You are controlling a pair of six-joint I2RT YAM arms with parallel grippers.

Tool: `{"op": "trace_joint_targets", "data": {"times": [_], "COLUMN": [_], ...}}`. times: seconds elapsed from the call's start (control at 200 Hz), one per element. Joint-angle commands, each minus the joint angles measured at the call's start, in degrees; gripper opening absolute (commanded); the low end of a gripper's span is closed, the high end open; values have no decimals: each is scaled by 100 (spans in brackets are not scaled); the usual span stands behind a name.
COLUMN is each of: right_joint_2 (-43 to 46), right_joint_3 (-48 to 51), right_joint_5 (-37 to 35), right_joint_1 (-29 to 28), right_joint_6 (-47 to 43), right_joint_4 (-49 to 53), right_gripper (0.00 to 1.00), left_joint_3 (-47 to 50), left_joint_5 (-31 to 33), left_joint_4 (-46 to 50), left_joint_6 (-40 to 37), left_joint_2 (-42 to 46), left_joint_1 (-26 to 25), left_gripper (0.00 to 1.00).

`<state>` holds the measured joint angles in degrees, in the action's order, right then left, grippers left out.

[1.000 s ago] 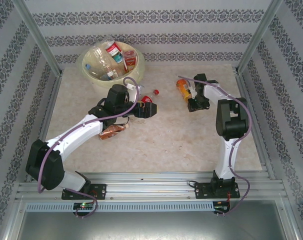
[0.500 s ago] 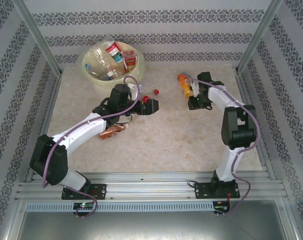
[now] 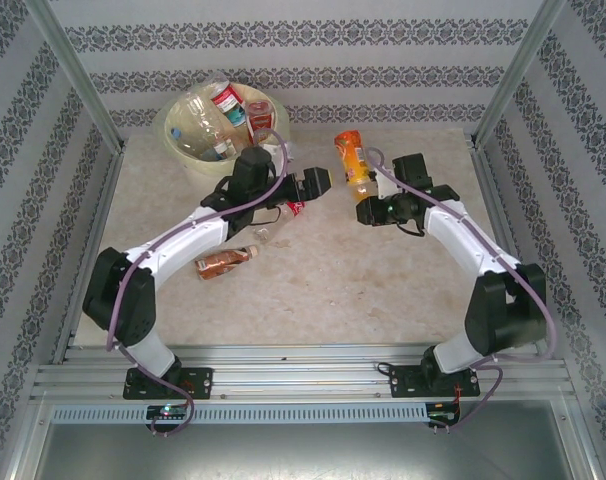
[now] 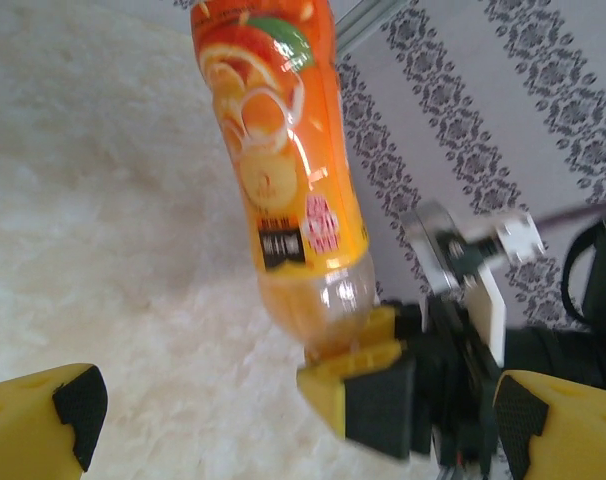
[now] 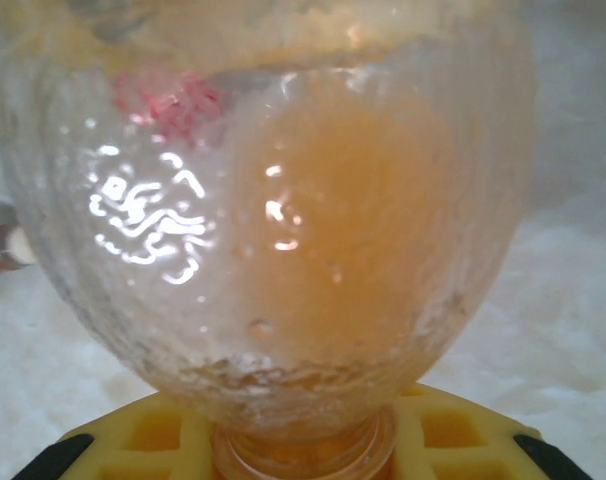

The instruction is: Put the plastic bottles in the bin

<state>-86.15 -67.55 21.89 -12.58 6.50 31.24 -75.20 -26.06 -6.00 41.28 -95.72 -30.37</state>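
My right gripper (image 3: 367, 211) is shut on the neck of an orange-labelled plastic bottle (image 3: 349, 160), which stands base-up above the table at the back middle. In the right wrist view the neck (image 5: 303, 452) sits between the yellow fingers (image 5: 143, 435). My left gripper (image 3: 314, 184) is open just left of that bottle; its wrist view shows the orange bottle (image 4: 273, 150) and the right gripper's fingers (image 4: 368, 385) between its own wide-apart tips. The cream bin (image 3: 175, 141) at the back left holds several bottles. A brown-labelled bottle (image 3: 223, 263) lies on the table, and a red-labelled one (image 3: 292, 207) lies partly under the left arm.
Patterned walls and metal frame posts (image 3: 78, 85) close in the table on three sides. The aluminium rail (image 3: 303, 365) with both arm bases runs along the near edge. Open table surface lies in the near middle and at the right.
The right arm has lifted the orange bottle off the table and carried it left and back. The left arm has reached right toward it, its gripper staying open.
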Motion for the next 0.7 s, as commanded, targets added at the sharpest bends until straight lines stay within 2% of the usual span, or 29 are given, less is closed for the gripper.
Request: {"op": "trace_joint_targets", "data": {"times": [0.0, 0.33, 0.545, 0.595, 0.694], "right_joint_2": [409, 818, 806, 795, 797], "right_joint_3": [202, 408, 425, 418, 435], "right_joint_5": [502, 726, 685, 700, 738], "right_joint_1": [-234, -714, -808, -821, -860], "right_joint_6": [253, 205, 163, 139, 99], "right_joint_4": [-345, -399, -356, -347, -373], "right_gripper": [30, 30, 30, 31, 31], "left_joint_3": [-464, -1094, -1081, -1098, -1128], "left_joint_5": [107, -48, -80, -98, -141], "left_joint_4": [-246, -538, -710, -710, -675], "left_joint_6": [174, 389, 500, 466, 443], "left_joint_2": [-270, -763, -696, -680, -682], "left_joint_1": [2, 154, 224, 224, 233], "left_gripper": [100, 100, 84, 77, 74]}}
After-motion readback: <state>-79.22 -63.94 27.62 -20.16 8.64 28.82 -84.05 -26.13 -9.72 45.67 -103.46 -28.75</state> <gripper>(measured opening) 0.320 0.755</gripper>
